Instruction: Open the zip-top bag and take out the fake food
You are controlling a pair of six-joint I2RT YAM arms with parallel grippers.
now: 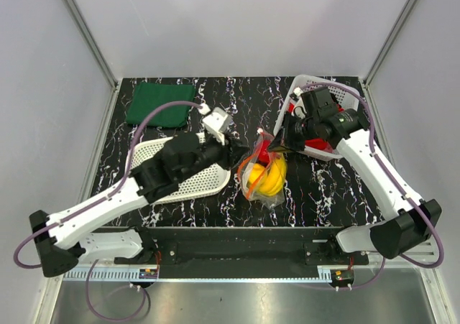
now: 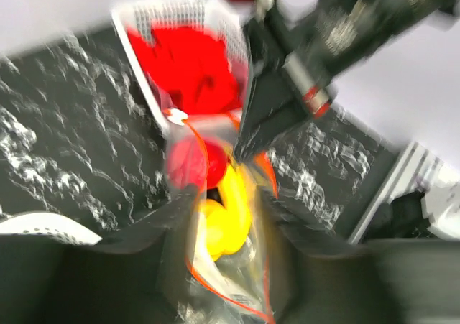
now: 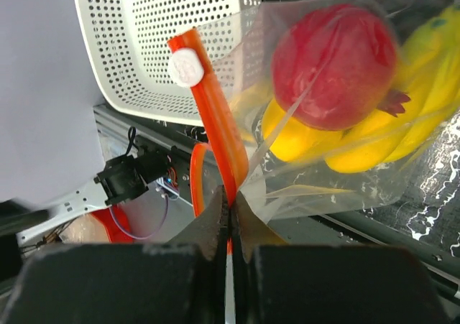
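The clear zip-top bag (image 1: 269,195) hangs off the table between my two grippers. It holds yellow fake fruit (image 1: 266,178) and a red round fruit (image 1: 264,156). My right gripper (image 1: 275,146) is shut on the bag's orange-red zip strip (image 3: 215,123), just below its white slider (image 3: 187,67). The right wrist view shows the red fruit (image 3: 334,65) and yellow banana bunch (image 3: 359,144) through the plastic. My left gripper (image 1: 239,159) is at the bag's left side. In the blurred left wrist view its fingers (image 2: 183,216) stand apart on either side of the bag (image 2: 237,281). No grapes show.
A white mesh basket (image 1: 162,151) lies under my left arm. A second white basket (image 1: 305,83) with a red cloth (image 2: 190,65) stands at the back right, under my right arm. A green cloth (image 1: 162,103) lies at the back left.
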